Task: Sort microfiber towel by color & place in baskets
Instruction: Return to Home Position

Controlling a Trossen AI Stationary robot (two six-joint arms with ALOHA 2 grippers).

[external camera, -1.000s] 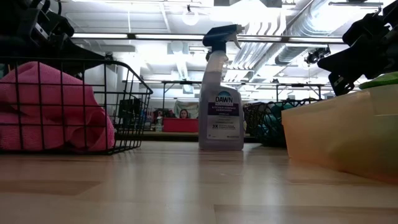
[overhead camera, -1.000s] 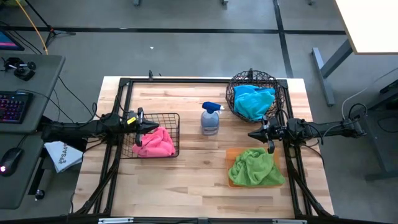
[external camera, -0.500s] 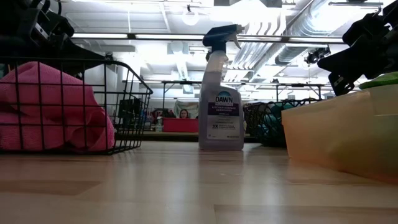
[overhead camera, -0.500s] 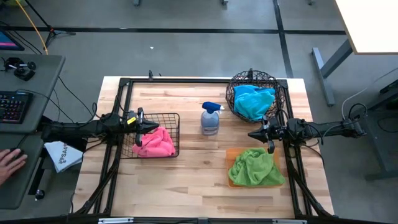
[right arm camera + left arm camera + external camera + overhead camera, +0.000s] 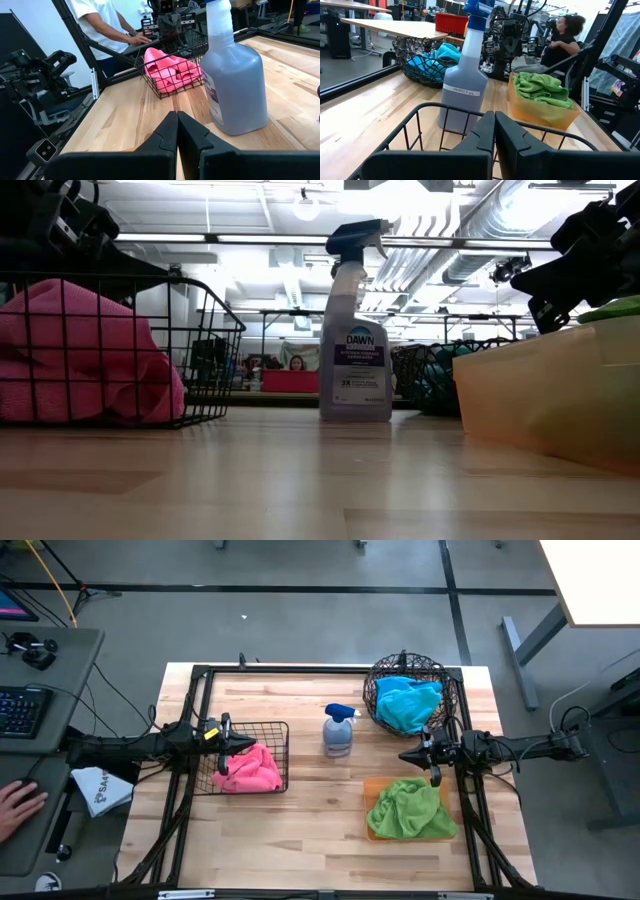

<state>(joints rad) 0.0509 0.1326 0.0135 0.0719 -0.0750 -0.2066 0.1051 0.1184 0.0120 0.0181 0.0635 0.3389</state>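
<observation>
A light wooden bench [image 5: 300, 830] seen from above, with a grey spray bottle [image 5: 339, 733] with a blue trigger head standing upright near its middle.

To the bottle's left-arm side, near it, sits a square black wire-grid basket [image 5: 270, 724] holding a crumpled pink towel [image 5: 248, 770]. The left end effector [image 5: 243, 743] hovers over that basket's rim. Its wrist camera shows the two dark fingers pressed together, with nothing between them.

On the bottle's right-arm side and toward the far edge of the bench sits a round dark woven-wire bowl basket [image 5: 404, 662] with a bright blue towel [image 5: 408, 703] heaped inside.

On the same side of the bottle, but toward the near edge, lies an orange bin [image 5: 371, 786] almost covered by a bunched green towel [image 5: 410, 808].

The right end effector [image 5: 405, 754] hangs between the bowl basket and the bin, pointing toward the bottle. Its fingers are likewise closed tight and empty.

Far from the bottle, beyond the left arm and off the bench, a person's hand [image 5: 18, 805] rests on a grey desk.
</observation>
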